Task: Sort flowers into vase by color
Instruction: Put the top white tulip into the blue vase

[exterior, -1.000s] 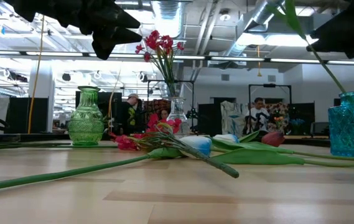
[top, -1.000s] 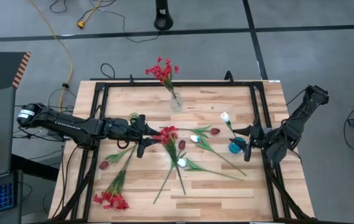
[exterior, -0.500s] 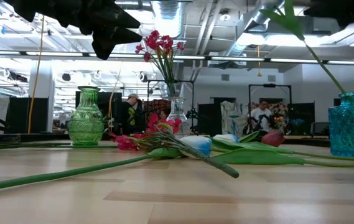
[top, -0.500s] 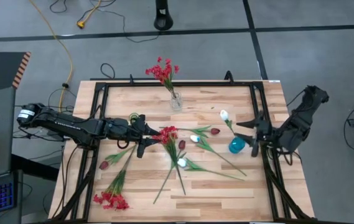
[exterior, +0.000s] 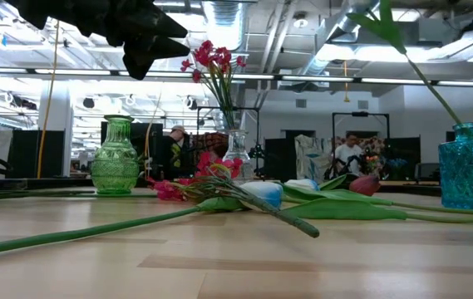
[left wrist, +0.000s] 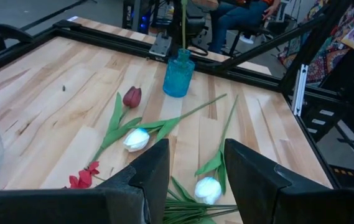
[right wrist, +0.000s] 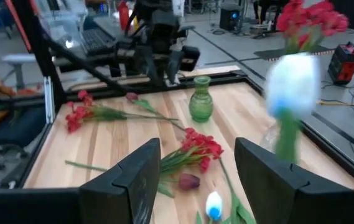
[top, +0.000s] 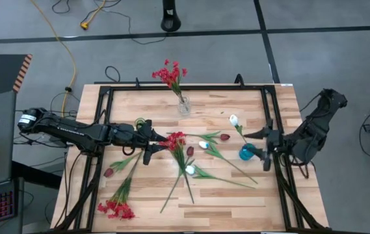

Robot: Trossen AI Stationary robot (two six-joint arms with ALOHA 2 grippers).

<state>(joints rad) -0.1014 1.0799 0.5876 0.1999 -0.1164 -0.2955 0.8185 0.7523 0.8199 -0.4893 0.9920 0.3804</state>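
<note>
Flowers lie across the table's middle: a red spray (top: 175, 139), two white tulips (top: 203, 144) (top: 190, 169) and maroon buds (top: 190, 151) (top: 224, 137). Another red spray (top: 116, 208) and a maroon bud (top: 109, 172) lie near the left front. One white tulip (top: 234, 120) stands with its stem in the blue vase (top: 247, 153). Red flowers stand in the clear vase (top: 183, 105). My left gripper (top: 151, 144) (left wrist: 196, 146) hovers open, well above the table, beside the central red spray. My right gripper (top: 267, 145) (right wrist: 196, 144) is open, just right of the blue vase.
A green vase (top: 140, 123) (exterior: 115, 158) stands by the left arm's wrist. A black metal frame (top: 106, 91) borders the table on all sides. Bare wood shows at the far left and the near right. People sit in the room beyond the far edge.
My right gripper has risen beside the blue vase, out of the low view. The tulip stays standing in the blue vase.
</note>
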